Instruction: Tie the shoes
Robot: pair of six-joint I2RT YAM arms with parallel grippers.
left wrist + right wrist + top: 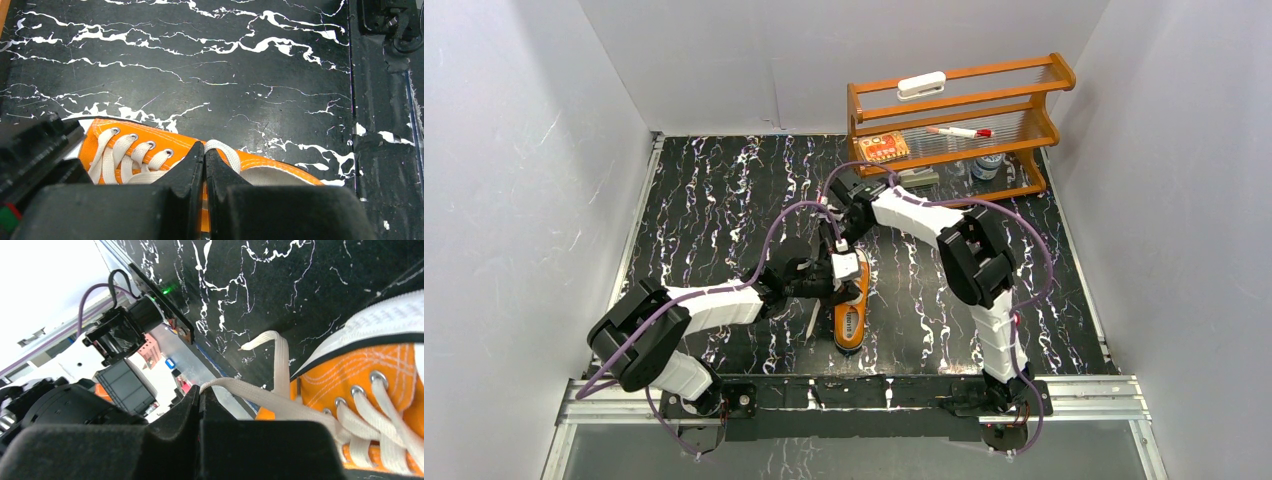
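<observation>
Orange sneaker is lying flat on its white sole on the black marbled worktop, right beneath both pairs of jaws. The left jaws are pressing together, their black fingers meeting tip to tip just above the shoe's collar. In the left wrist view the laced eyelet rows are showing to the left of those tips and the pale insole is showing to the right of them. A loop of the white laces is arching out from directly beside the right-hand tip. Whether any lace is caught between the tips I cannot tell, since the fingers are hiding that spot.

The right jaws are pinching a flat stretch of lace, which is running from the sneaker's eyelets straight into the closed tips. Just beyond those tips a second lace end is lying loose on the worktop, touching neither finger.

In the overhead view the right jaws are sitting at the sneaker's far end and the left jaws are sitting over its middle, the two pairs close together. A loose lace strip is lying on the worktop just on the near side of the left jaws, beside the shoe's left flank. A wooden rack is standing well behind the right jaws, against the back wall.
</observation>
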